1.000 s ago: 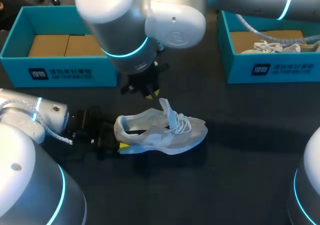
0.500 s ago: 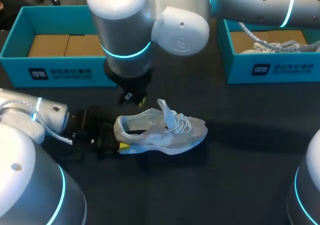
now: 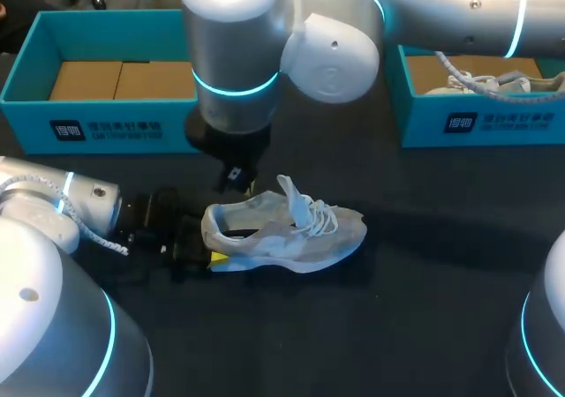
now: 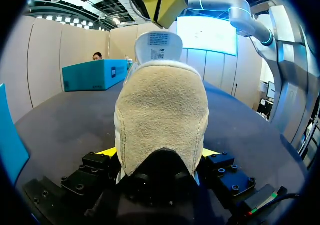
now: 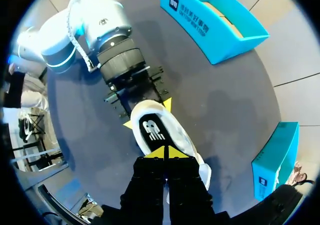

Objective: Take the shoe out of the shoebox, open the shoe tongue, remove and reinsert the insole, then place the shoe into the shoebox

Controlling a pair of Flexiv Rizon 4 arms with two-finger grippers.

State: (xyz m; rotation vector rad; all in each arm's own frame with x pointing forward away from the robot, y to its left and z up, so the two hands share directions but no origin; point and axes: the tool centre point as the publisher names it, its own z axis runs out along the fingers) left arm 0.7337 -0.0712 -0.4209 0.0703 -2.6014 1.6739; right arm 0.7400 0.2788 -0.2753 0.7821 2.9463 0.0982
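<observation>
A pale grey lace-up shoe [image 3: 291,231] lies on its sole mid-table, toe to the right, with its tongue [image 3: 294,192] standing upright. My left gripper [image 3: 210,243] comes in low from the left and is shut on the shoe's heel [image 4: 161,110], a yellow tip showing on either side of it. My right gripper [image 3: 240,181] hangs just above and behind the heel opening, shut with nothing in it. Its closed yellow tips [image 4: 164,7] show above the tongue in the left wrist view. From the right wrist view, the shoe [image 5: 159,130] lies directly under the shut gripper [image 5: 164,153].
A teal shoebox [image 3: 106,125] with a cardboard liner stands at the back left. A second teal box [image 3: 481,119] at the back right holds another white shoe [image 3: 490,81]. My right arm's big links hang over the table's middle back.
My right arm has swung its fingertips left and slightly down, away from the tongue tip toward the heel side, its fingers closing fully. The shoe and left gripper have not moved.
</observation>
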